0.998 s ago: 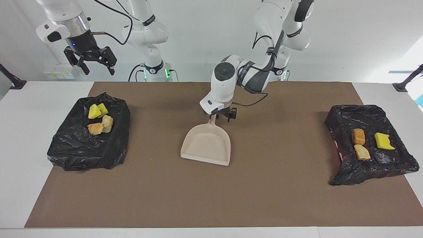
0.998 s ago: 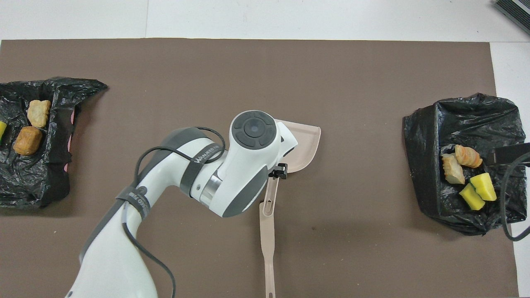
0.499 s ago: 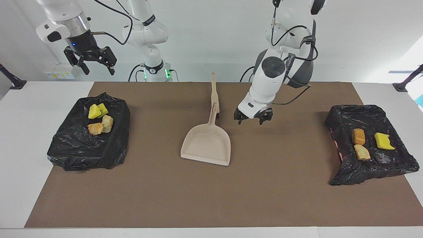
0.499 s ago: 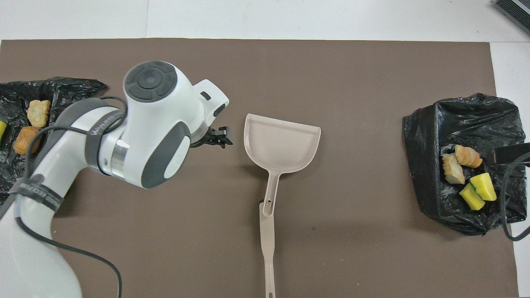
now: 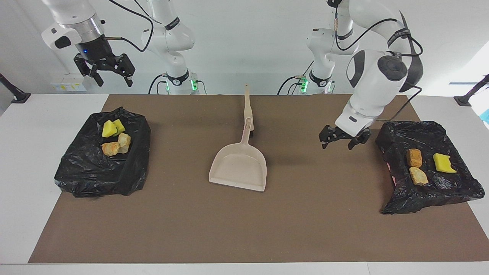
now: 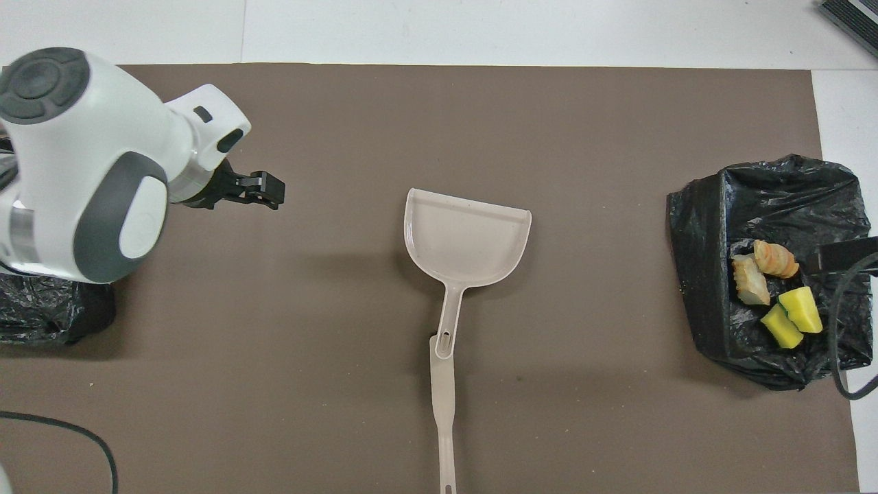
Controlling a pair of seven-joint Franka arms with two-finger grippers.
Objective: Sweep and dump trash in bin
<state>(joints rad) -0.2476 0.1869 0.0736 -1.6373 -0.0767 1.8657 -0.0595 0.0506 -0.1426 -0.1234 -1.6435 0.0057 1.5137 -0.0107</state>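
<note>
**Dustpan lies free, trash sits in both bins**

The beige dustpan [image 5: 238, 165] rests flat mid-surface, untouched. The left end effector [image 5: 342, 138], fingers spread and empty, hangs over the brown mat [image 5: 305, 221] just beside the black-lined bin [image 5: 439, 191] holding three trash pieces [image 5: 414, 157]. The right end effector [image 5: 109, 72], also spread, waits high above the other bin [image 5: 95, 175], which holds four pieces [image 5: 114, 138].

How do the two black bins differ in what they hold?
The bin at the right arm's end holds four pieces: two sponge chunks and two bread toys, bunched together. The bin at the left arm's end holds three: one sponge chunk, two bread toys, the chunk apart. Both are lined with black plastic.
</note>
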